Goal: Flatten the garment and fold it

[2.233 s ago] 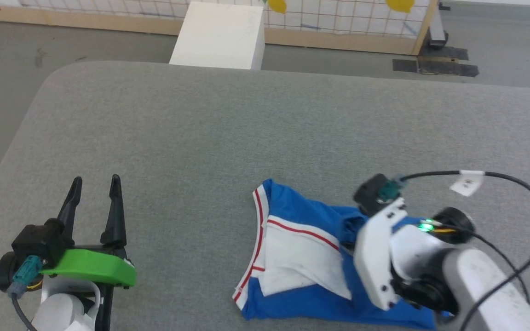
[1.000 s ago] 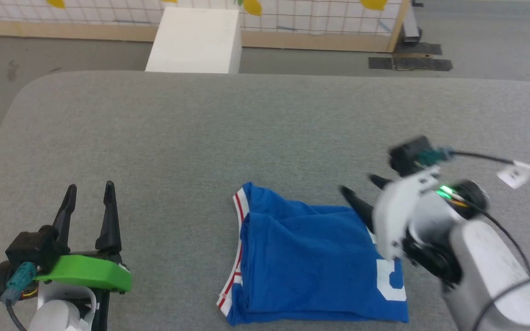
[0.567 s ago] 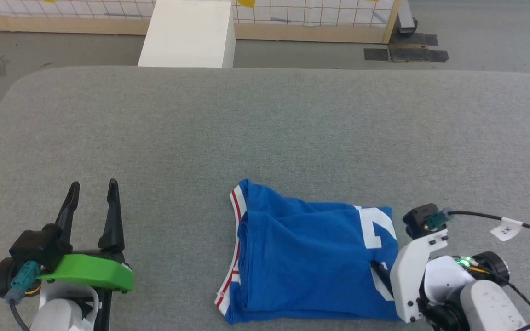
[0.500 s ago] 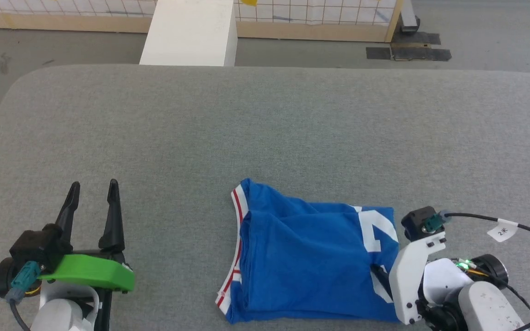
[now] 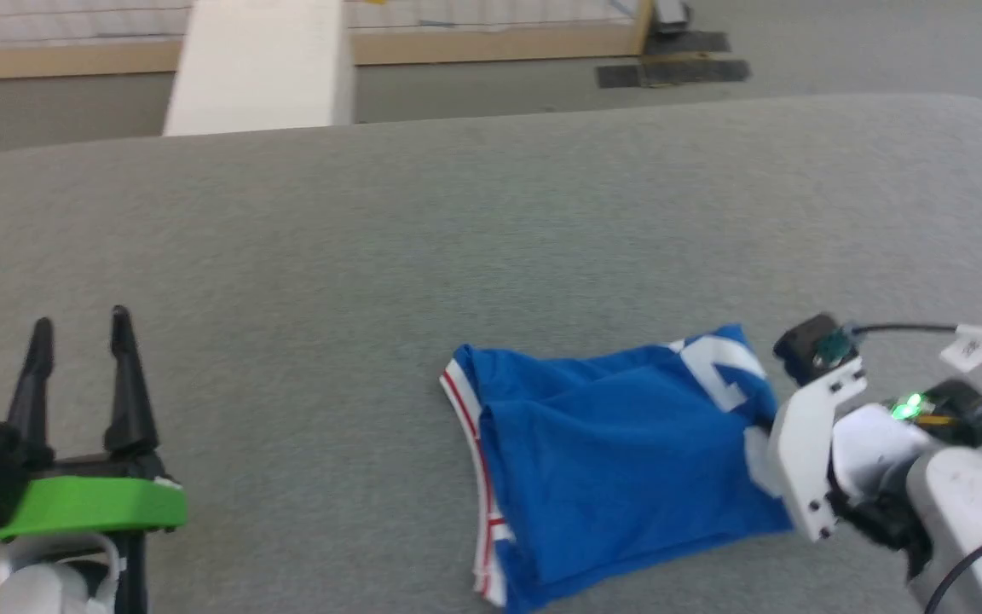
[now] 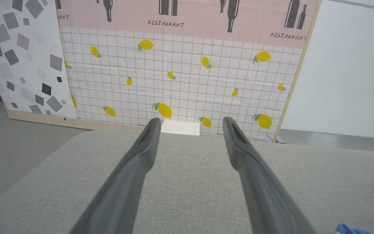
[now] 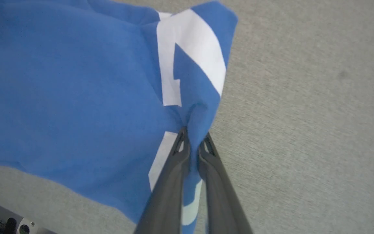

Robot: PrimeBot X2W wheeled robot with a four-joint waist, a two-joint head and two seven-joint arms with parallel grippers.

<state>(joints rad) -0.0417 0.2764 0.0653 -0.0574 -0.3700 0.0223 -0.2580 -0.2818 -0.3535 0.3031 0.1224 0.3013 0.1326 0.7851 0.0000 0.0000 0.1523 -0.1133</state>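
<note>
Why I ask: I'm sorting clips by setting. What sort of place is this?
Probably a robot test room, not a home: a wood-framed printed backdrop reading RESTAURANT, a bare grey floor, and a grey padded table with the garment on it.

A grey fabric tabletop (image 5: 457, 239) is spreading out, with a white block (image 5: 261, 68) standing beyond its far edge on grey floor (image 5: 840, 51). Behind, a lemon-printed grid panel (image 6: 180, 81) is rising under a pink "RESTAURANT" band (image 6: 206, 19), beside a white wall (image 6: 352, 71).
</note>
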